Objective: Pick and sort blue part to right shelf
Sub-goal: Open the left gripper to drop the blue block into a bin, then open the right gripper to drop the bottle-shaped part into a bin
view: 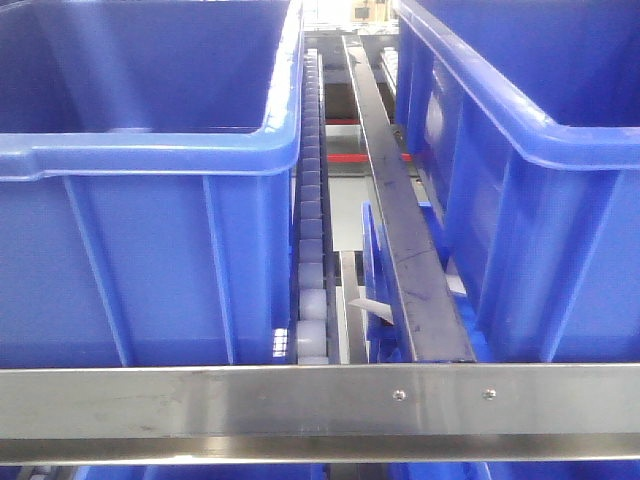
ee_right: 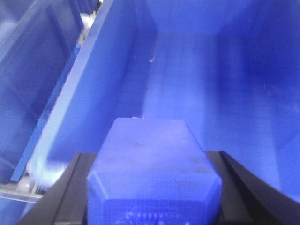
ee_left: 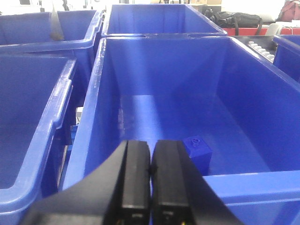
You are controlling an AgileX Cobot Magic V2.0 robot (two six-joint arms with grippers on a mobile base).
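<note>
Right claw (ee_right: 152, 187): pinching blue part (ee_right: 152, 164) above a blue bin (ee_right: 243, 93), long axis pointing away down the bin's length. Left claw (ee_left: 151, 180): pressed together, over another bin (ee_left: 243, 185) holding a small blue block (ee_left: 198, 151).

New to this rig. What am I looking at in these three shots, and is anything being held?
It is a two-armed robot on a mobile base, sorting parts into shelf bins. The front camera faces the rack: a steel front rail, a roller track and two large blue bins. The left wrist camera shows the left gripper, fingers together and holding nothing, above a bin containing a small blue block. The right wrist camera shows the right gripper clamping a blue part over another bin.
</note>
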